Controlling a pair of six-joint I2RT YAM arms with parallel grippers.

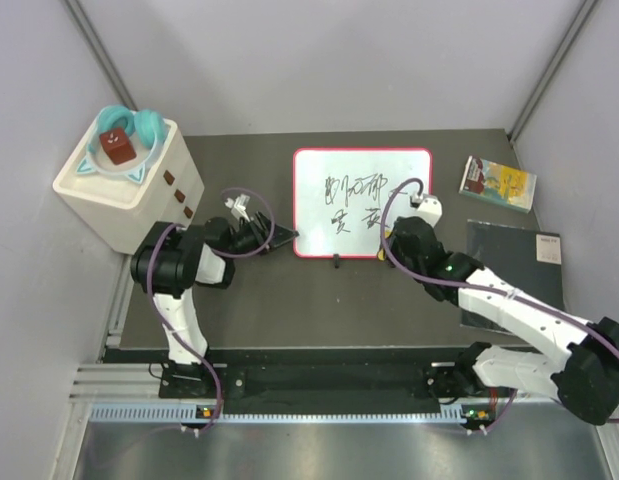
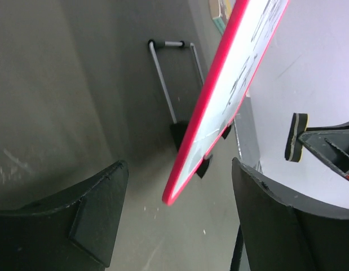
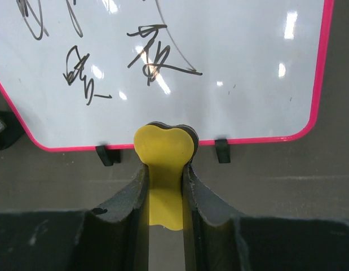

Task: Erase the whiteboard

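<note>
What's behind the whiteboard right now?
From the left wrist camera, a bent wire prop stands behind the whiteboard, one leg ending in a black foot on the dark table. The board's red edge covers the prop's other leg and the board's own back face.

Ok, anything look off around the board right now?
Nothing stands out. The whiteboard stands tilted on its black clips, frame intact. The right claw grips the yellow eraser at its lower edge; the left claw is open around its corner.
</note>
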